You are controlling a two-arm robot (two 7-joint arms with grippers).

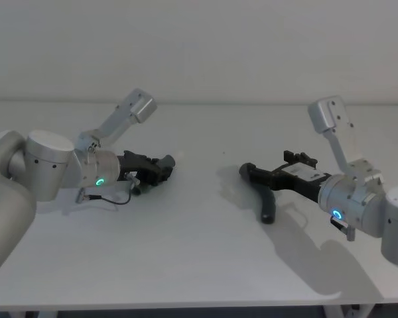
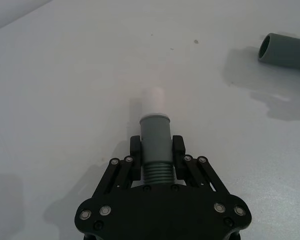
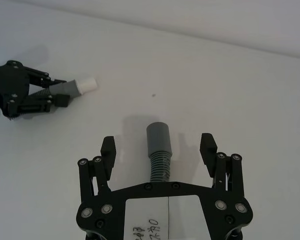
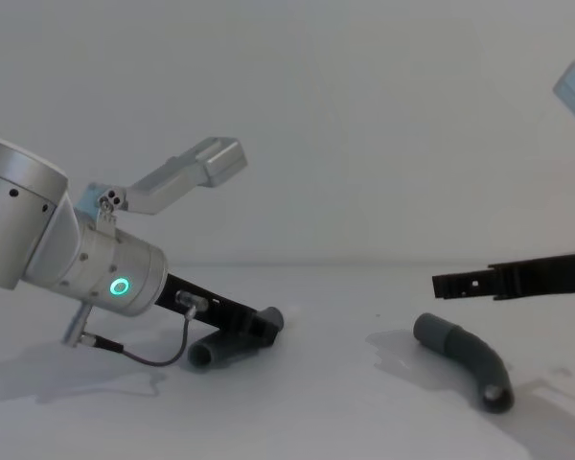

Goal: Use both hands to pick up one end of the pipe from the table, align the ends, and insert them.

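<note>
My left gripper (image 2: 156,150) is shut on the ribbed neck of one dark-grey pipe piece (image 2: 155,132), whose collared end carries a white stub (image 2: 153,102) pointing forward. It sits low at the left of the table (image 1: 186,265), gripper (image 1: 163,167) (image 4: 262,328) and piece (image 4: 216,350) close to the surface. The second pipe piece (image 1: 265,199) (image 4: 465,355) lies on the table at the right. My right gripper (image 3: 158,145) (image 1: 277,173) hovers open just above it, one finger (image 3: 108,148) on either side of its collared end (image 3: 158,136), not touching.
The white table is bare between the two pipe pieces and toward its front edge. A plain wall stands behind. In the right wrist view the left gripper (image 3: 35,97) appears farther off with the stub (image 3: 87,84).
</note>
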